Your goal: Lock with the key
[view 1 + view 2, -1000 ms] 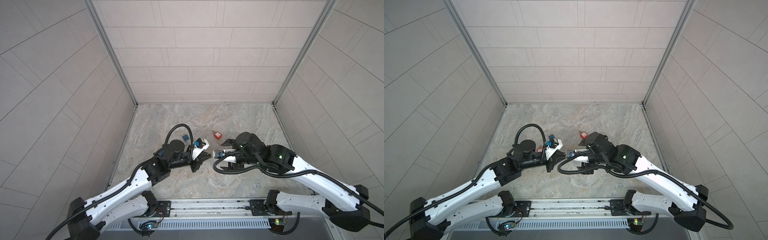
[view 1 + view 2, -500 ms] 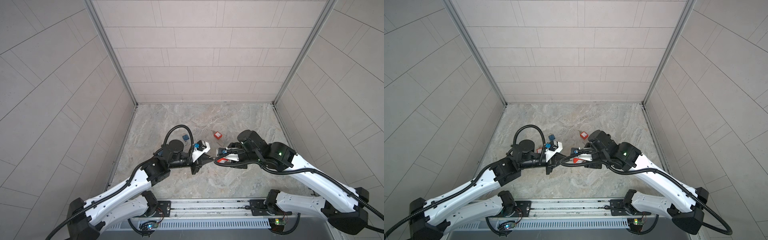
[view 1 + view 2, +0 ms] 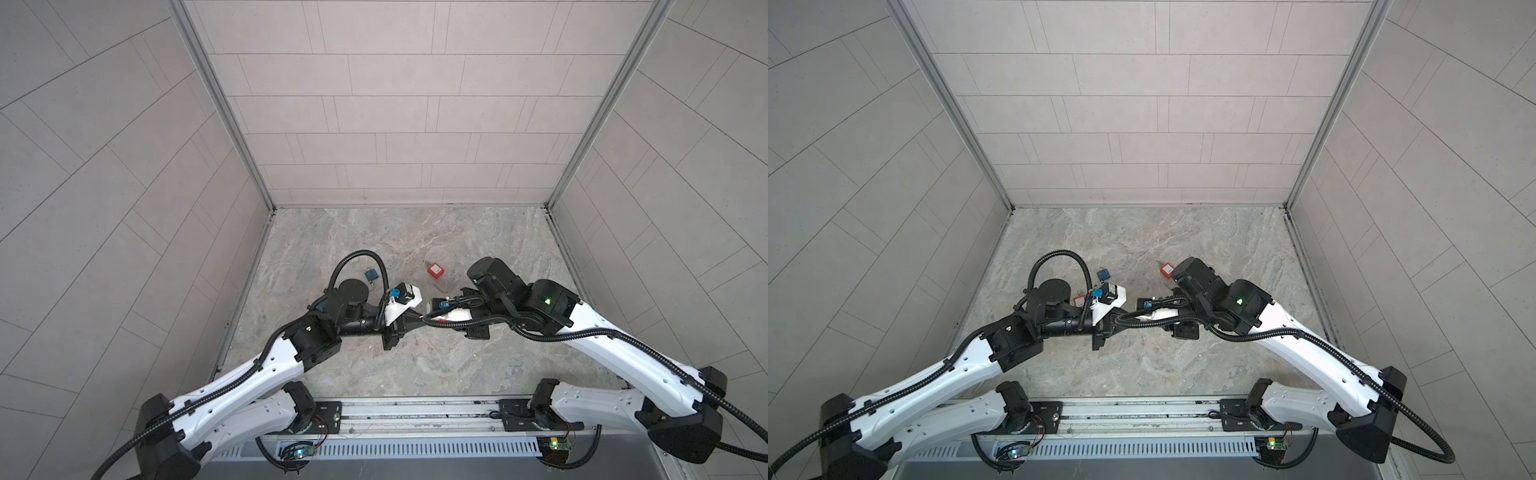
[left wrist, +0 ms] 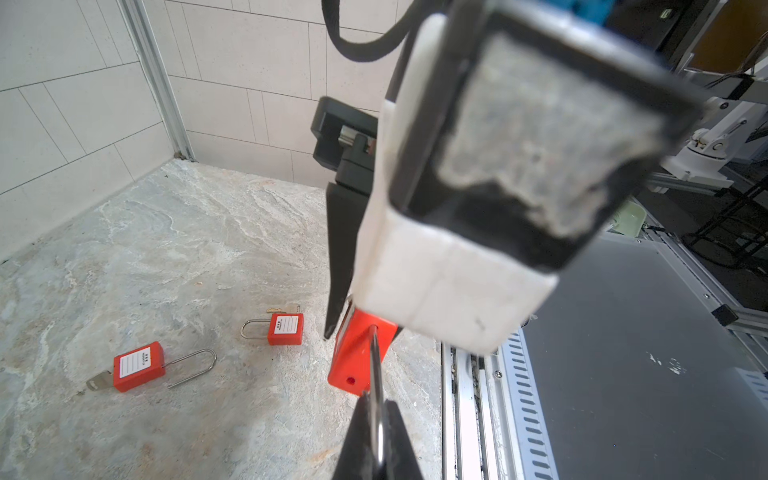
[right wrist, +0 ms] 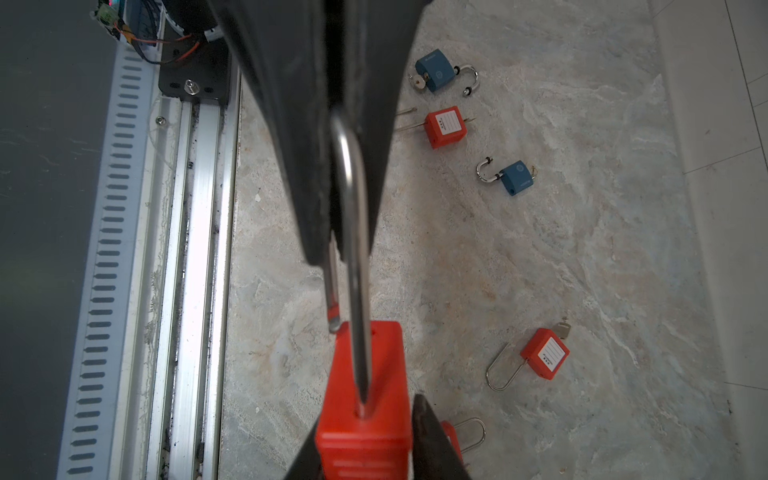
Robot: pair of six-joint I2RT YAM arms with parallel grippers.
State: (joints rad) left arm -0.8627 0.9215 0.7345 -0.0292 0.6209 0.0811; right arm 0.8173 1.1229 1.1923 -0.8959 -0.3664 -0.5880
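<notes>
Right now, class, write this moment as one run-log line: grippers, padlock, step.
left gripper: shut on shackle | right gripper: jaws flank red padlock body, contact unclear | shackle: open

**Stickers and emblems, none of them legible**

In the left wrist view, the long-shackled red padlock (image 4: 139,366) and the short-shackled red padlock (image 4: 285,329) each carry a white sticker (image 4: 131,366) with a short row of tiny dark print above ruled lines. The print is too small to read.

In the right wrist view, the red padlock between the blue ones (image 5: 444,126) and the keyed red padlock (image 5: 545,353) carry the same stickers, also unreadable. The upper blue padlock (image 5: 434,70) and the lower blue padlock (image 5: 516,178) each bear a round emblem (image 5: 440,75); the lower one also has a faint, illegible word.

The lifted red padlock (image 5: 363,415) shows only plain red faces.
</notes>
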